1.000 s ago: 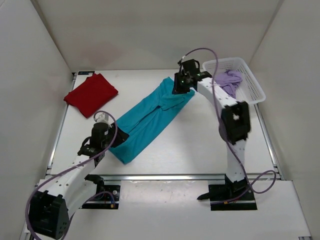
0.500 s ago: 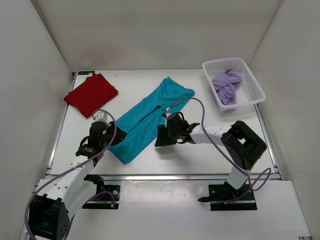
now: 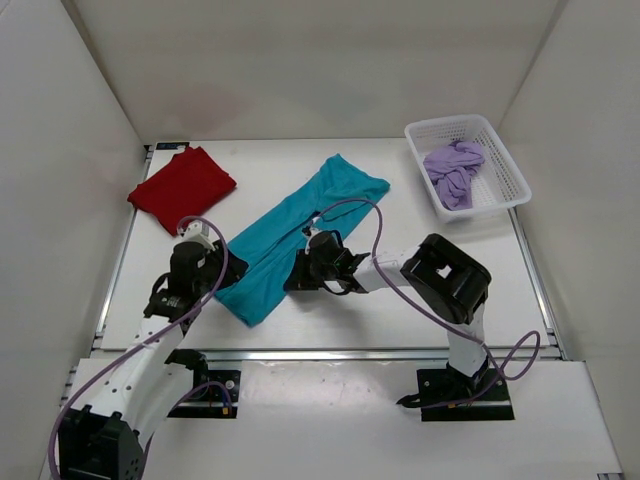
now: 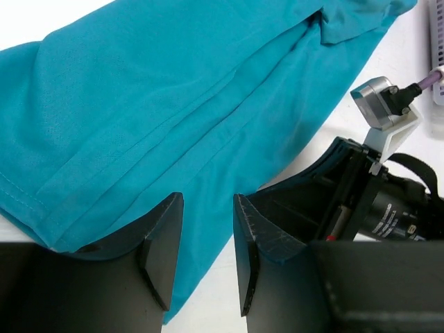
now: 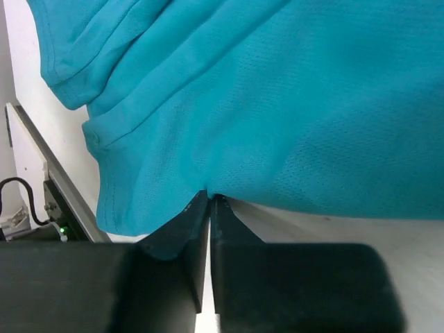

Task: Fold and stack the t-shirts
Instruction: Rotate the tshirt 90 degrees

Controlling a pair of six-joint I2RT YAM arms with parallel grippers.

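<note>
Though apart, three t-shirts [image 3: 290, 235], one basket [image 3: 512, 165]

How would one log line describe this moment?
step: folding teal shirt | right gripper: shut on its edge | left gripper: open over its end | red shirt: folded | purple shirt: in basket

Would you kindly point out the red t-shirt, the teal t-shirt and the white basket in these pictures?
red t-shirt [image 3: 182, 188], top external view, middle of the folded cloth.
teal t-shirt [image 3: 275, 240], top external view, middle of its long body.
white basket [image 3: 509, 158], top external view, its right rim.
</note>
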